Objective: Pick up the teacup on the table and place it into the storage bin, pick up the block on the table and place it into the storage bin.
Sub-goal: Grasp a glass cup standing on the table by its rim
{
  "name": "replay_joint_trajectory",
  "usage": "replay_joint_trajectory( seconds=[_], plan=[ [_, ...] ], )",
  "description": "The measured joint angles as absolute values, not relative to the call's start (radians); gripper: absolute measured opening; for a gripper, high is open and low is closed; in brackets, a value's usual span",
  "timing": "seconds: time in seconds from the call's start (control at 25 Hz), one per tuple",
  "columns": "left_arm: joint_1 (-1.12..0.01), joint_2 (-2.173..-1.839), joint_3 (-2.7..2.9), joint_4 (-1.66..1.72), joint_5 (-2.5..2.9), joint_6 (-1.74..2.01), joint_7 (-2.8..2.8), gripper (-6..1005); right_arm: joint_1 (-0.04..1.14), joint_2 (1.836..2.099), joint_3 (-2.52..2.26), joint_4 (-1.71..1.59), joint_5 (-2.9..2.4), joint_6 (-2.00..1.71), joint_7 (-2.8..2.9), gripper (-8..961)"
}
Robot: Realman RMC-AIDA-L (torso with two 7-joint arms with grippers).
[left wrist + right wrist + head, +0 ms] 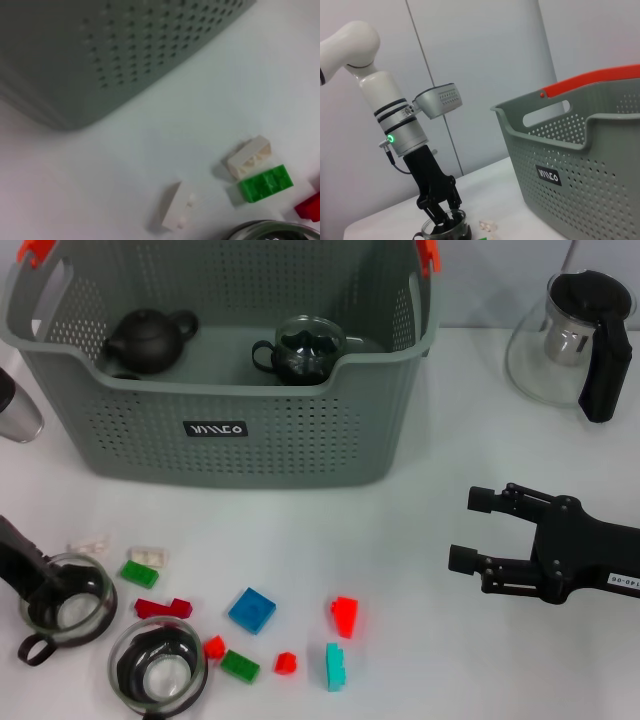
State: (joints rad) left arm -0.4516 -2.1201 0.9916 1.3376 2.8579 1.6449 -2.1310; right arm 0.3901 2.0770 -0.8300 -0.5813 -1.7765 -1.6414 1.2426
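Note:
The grey storage bin [230, 390] stands at the back and holds a glass teacup [305, 348] and a black teapot [148, 340]. Two glass teacups stand at the front left. My left gripper [38, 585] is closing on the rim of the left teacup [68, 610], which rests on the table. The right wrist view shows that gripper [441, 217] down at the cup [447, 231]. The other teacup [157, 670] stands free. Several blocks lie nearby, among them a blue block [252, 610] and a red block [345, 617]. My right gripper [468, 530] is open and empty at the right.
A glass teapot with a black handle [570, 340] stands at the back right. My left wrist camera is at the left edge. A green block [266, 183] and white blocks [248, 156] lie beside the left teacup, near the bin wall [100, 50].

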Motion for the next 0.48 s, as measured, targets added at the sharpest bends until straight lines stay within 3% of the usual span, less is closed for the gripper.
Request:
replay_joint_trajectory(
  seconds=[0.12, 0.48],
  plan=[
    [-0.454, -2.119, 0.992, 1.339, 2.858, 1.644, -2.138, 417, 0.39, 2.077, -0.829, -0.58, -1.776, -1.641, 1.243, 926],
    [-0.454, -2.116, 0.989, 1.348, 2.858, 1.644, -2.143, 105, 0.388, 2.077, -0.828, -0.579, -1.772, -1.632, 1.243, 926]
  ],
)
